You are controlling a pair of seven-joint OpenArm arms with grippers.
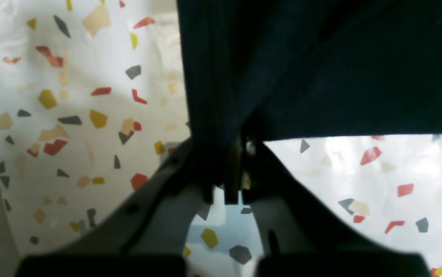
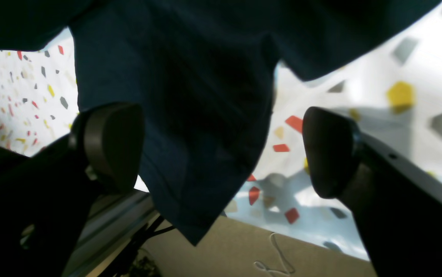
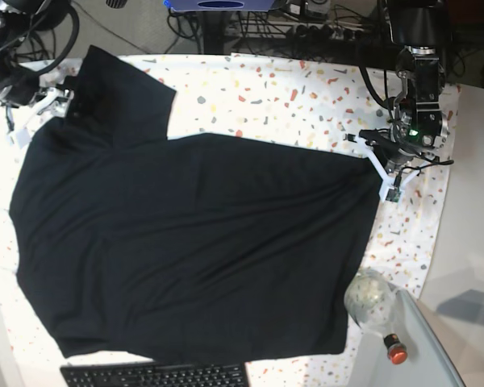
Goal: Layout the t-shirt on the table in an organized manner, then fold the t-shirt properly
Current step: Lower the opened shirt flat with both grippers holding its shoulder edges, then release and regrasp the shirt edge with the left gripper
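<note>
The black t-shirt (image 3: pixel 185 242) lies spread over most of the speckled table (image 3: pixel 306 89), one sleeve pointing to the far left corner. My left gripper (image 3: pixel 381 161) is at the shirt's right edge. In the left wrist view that gripper (image 1: pixel 232 173) is shut on a pinched fold of the t-shirt (image 1: pixel 321 77), down at the table (image 1: pixel 71 115). My right gripper (image 3: pixel 52 103) is at the far left by the sleeve. In the right wrist view it (image 2: pixel 221 150) stands open, its pads (image 2: pixel 113 146) wide apart, with a flap of the t-shirt (image 2: pixel 190 96) hanging loose between them.
A black keyboard (image 3: pixel 155 376) lies at the table's near edge, just under the shirt's hem. A clear bottle (image 3: pixel 371 302) with a red cap (image 3: pixel 397 352) lies at the near right corner. Cables (image 3: pixel 266 24) run behind the table. The floor (image 2: pixel 244 250) shows past the table's edge.
</note>
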